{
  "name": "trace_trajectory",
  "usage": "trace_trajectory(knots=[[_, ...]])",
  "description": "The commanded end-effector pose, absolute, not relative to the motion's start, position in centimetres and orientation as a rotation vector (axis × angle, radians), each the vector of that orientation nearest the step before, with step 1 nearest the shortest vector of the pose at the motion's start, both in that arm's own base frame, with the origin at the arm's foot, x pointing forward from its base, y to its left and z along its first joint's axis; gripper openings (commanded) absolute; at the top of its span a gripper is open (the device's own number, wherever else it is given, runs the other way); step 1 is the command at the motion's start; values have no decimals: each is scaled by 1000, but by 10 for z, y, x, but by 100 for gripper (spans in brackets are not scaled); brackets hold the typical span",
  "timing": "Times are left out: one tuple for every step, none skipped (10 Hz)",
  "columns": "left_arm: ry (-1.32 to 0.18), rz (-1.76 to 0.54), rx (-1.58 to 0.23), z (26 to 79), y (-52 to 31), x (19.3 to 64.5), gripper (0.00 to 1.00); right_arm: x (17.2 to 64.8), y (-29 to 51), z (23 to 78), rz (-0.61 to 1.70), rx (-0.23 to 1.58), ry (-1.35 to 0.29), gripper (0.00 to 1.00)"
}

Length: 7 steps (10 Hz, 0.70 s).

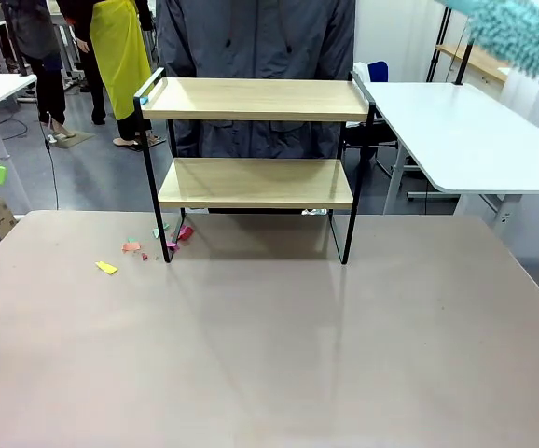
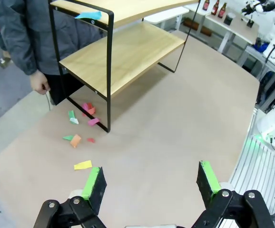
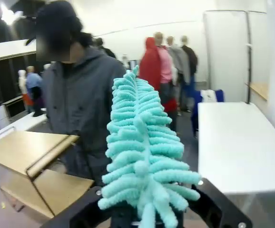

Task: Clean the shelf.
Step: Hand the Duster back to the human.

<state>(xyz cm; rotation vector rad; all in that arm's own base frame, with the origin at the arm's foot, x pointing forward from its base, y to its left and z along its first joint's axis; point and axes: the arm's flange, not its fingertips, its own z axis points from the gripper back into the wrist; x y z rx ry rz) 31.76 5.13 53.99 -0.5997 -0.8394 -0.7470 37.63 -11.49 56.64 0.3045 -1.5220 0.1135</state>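
Nearest the robot's side of the beige tabletop (image 1: 269,355), the left claw (image 2: 151,183) is hovering with its green-padded fingers spread wide and nothing between them, looking toward the scattered paper scraps (image 2: 80,137) lying on the tabletop beside one black leg of the shelf (image 1: 255,140). Farther across, the shelf is standing upright near the far edge, both wooden boards looking largely bare, though a small blue scrap (image 2: 89,15) is resting at one end of the top board by the side rail. Raised high at the right, the right claw (image 3: 142,216) is pinching the base of a fluffy turquoise duster (image 3: 142,156), held well clear of the shelf. Behind the shelf a person in a grey jacket (image 1: 255,37) is standing. Judging by the debris, sweeping seems unfinished, with the blue scrap and those on the tabletop apparently left to clear.
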Motion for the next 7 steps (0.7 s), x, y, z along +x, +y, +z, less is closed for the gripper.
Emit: trace_trajectory(knots=[[-844, -744, -611, 541, 50, 317, 100, 380, -112, 535, 66, 226, -1519, 16], [-844, -744, -611, 541, 50, 317, 100, 379, -115, 514, 50, 200, -1498, 16], [-844, -744, -611, 541, 50, 317, 100, 377, -114, 495, 48, 194, -1464, 16], [-844, -744, -611, 541, 50, 317, 100, 375, -112, 477, 48, 194, -1433, 16], [-844, -744, -611, 541, 50, 317, 100, 373, -111, 463, 46, 184, -1415, 16], [-844, -744, -611, 541, 50, 317, 100, 368, -110, 455, 47, 180, -1409, 16], [-844, -744, -611, 541, 50, 317, 100, 365, -109, 448, 41, 186, -1395, 16]])
